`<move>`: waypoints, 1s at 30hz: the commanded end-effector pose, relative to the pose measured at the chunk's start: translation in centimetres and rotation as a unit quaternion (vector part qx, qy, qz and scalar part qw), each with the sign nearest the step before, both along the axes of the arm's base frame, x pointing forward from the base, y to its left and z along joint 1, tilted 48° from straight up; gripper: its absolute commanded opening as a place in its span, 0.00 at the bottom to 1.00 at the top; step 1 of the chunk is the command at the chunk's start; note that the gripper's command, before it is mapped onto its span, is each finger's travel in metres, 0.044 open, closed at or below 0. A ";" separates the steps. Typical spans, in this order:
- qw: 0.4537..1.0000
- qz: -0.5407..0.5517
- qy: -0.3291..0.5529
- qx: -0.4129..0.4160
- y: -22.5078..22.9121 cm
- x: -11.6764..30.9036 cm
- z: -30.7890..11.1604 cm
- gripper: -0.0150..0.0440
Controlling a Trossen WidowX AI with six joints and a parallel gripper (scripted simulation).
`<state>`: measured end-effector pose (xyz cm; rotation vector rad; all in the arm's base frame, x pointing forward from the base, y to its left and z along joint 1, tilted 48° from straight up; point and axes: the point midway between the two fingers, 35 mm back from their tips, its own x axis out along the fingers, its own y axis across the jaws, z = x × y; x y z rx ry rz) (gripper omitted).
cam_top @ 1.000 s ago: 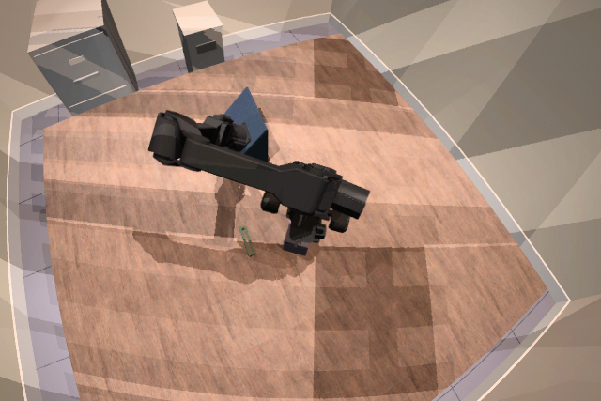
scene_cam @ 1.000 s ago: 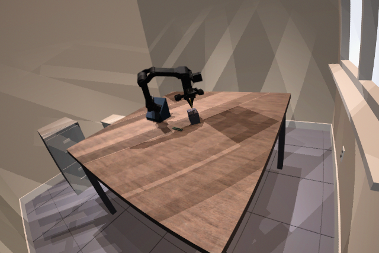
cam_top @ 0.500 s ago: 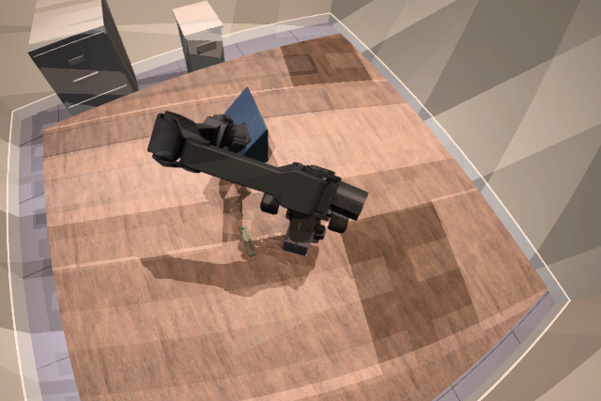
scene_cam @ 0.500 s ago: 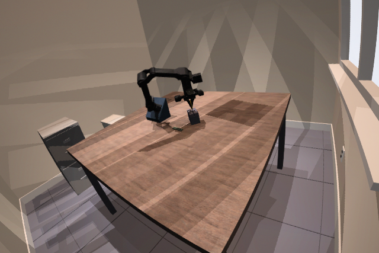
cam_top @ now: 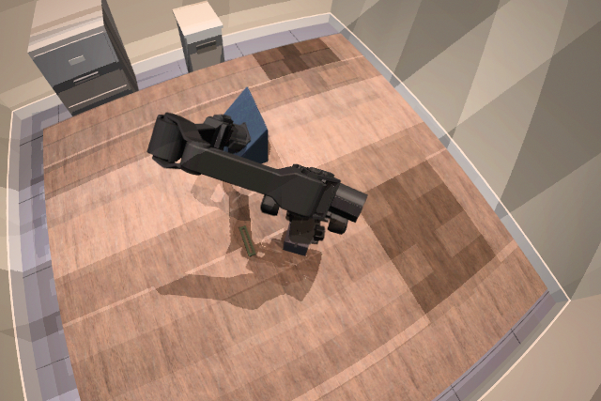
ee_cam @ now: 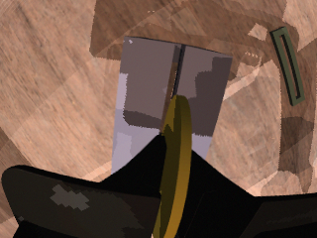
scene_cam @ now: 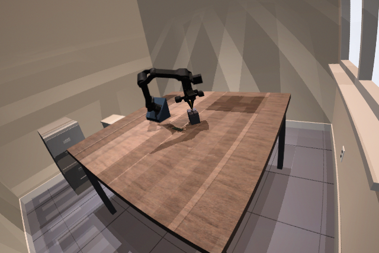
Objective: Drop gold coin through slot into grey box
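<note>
My gripper [scene_cam: 192, 107] [ee_cam: 165, 144] is shut on the gold coin [ee_cam: 182, 116], which stands on edge between the fingertips. It points down just over the grey box [cam_top: 295, 247] [scene_cam: 193, 118] [ee_cam: 144, 79]. In the wrist view the lid's slot [ee_cam: 179, 64] runs away from the coin's far end, roughly in line with it, and the coin covers the slot's near part. Whether the coin's lower edge is inside the slot cannot be told. In the top view the arm hides the fingertips. The dark-green holder [cam_top: 244, 239] [scene_cam: 177, 128] [ee_cam: 284, 69] is empty, beside the box.
The blue wedge-shaped base [cam_top: 259, 136] [scene_cam: 163, 111] stands behind the holder, with the arm reaching from it over the wooden table [cam_top: 160, 352] [scene_cam: 183, 182]. Two cabinets stand on the floor beyond the table's edge.
</note>
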<state>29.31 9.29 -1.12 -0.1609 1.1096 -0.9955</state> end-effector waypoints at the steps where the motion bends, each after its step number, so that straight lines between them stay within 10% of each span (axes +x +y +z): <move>1: 1.000 0.001 0.002 -0.002 -0.3 -0.1 -0.2 0.25; 11: 1.000 0.000 0.002 -0.003 -0.6 0.0 -0.4 0.25; 17: 1.000 0.000 0.000 0.000 -0.4 0.0 -0.3 0.52; 26: 1.000 0.000 0.000 0.000 -0.4 0.0 -0.3 0.53; 30: 1.000 0.000 0.000 0.000 0.5 -0.1 0.5 0.70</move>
